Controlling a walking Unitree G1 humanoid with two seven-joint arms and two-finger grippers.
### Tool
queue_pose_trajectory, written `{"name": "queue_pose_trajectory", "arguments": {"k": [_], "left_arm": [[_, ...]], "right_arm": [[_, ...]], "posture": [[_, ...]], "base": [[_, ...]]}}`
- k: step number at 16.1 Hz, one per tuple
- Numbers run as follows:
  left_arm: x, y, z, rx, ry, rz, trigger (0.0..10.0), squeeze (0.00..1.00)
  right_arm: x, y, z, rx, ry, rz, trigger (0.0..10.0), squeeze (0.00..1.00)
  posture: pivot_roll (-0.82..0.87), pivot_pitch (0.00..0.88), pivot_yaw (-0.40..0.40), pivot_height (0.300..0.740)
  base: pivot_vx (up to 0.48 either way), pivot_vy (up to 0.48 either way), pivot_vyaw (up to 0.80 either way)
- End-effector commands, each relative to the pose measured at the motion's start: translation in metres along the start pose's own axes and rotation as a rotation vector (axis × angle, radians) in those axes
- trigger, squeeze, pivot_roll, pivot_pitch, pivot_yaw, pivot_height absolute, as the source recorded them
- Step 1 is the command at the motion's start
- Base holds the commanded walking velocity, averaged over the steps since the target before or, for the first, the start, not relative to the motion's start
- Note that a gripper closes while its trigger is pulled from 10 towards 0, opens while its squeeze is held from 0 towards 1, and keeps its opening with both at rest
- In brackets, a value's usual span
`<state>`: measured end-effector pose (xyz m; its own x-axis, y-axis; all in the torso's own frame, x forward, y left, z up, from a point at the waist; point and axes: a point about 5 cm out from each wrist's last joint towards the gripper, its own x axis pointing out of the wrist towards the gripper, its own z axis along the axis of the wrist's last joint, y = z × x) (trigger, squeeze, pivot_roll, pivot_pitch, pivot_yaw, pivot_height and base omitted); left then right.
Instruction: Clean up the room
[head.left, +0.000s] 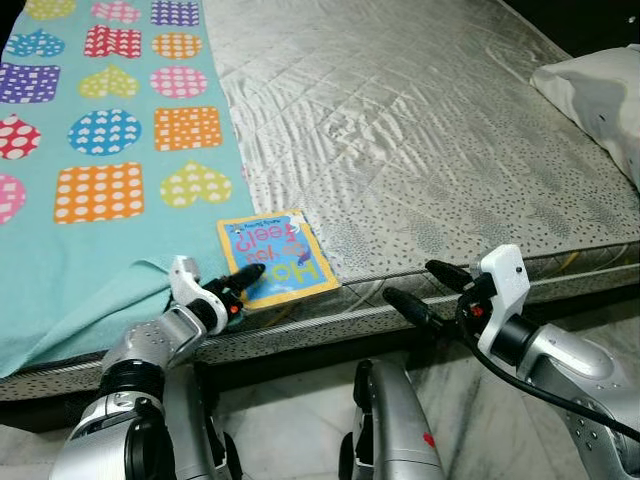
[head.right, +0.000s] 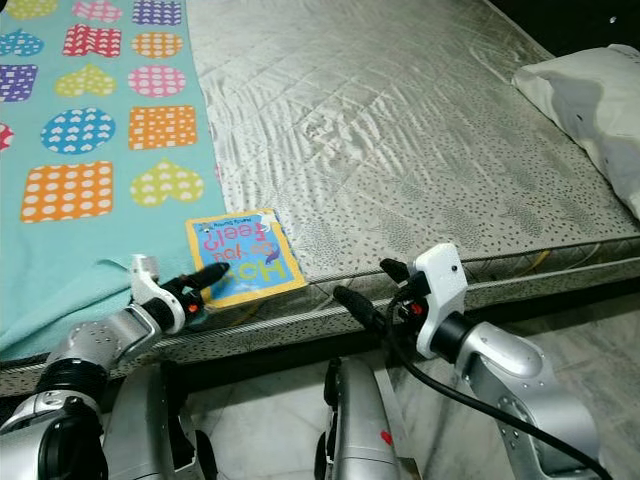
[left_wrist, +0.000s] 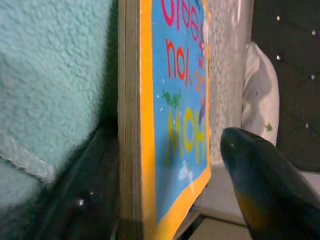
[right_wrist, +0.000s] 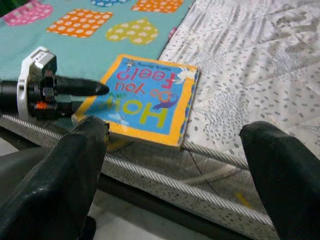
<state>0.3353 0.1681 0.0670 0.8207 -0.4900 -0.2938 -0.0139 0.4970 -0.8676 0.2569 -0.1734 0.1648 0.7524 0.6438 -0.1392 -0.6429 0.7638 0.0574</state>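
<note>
Bed edge: the mattress (head.left: 420, 150) lies open and flat ahead of you, its quilted top bare from the near rim back toward the pillow (head.left: 600, 100).
Book: the board book (head.left: 274, 257) sits at the near rim, one side against the teal blanket (head.left: 100, 260).
Left gripper (head.left: 243, 283): one finger over the book's cover, the other under its near edge, so your passage there is blocked by book and blanket fold.
Right gripper (head.left: 425, 287): fingers apart, just off the mattress rim, with bare mattress between you and the book.
Far right: the pillow bounds that side.
</note>
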Motion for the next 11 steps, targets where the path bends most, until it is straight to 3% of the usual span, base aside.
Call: {"name": "queue_pose_trajectory", "arguments": {"k": [1,11], "left_arm": [[0.0021,0.0084,-0.0207,-0.016,0.093,0.037,0.0,0.00],[0.0015,0.0126,-0.0193,0.011,0.119,0.036,0.0,0.00]], "right_arm": [[-0.0003,-0.0007,-0.0008,-0.008,0.003,0.001,10.0,0.00],[0.0074,0.0012,-0.0068,0.016,-0.024,-0.011,10.0,0.00]], "posture": [[-0.21,0.149,-0.111,0.518],[-0.18,0.131,-0.082,0.518]], "base": [[0.000,0.000,0.00],[0.000,0.000,0.00]]}}
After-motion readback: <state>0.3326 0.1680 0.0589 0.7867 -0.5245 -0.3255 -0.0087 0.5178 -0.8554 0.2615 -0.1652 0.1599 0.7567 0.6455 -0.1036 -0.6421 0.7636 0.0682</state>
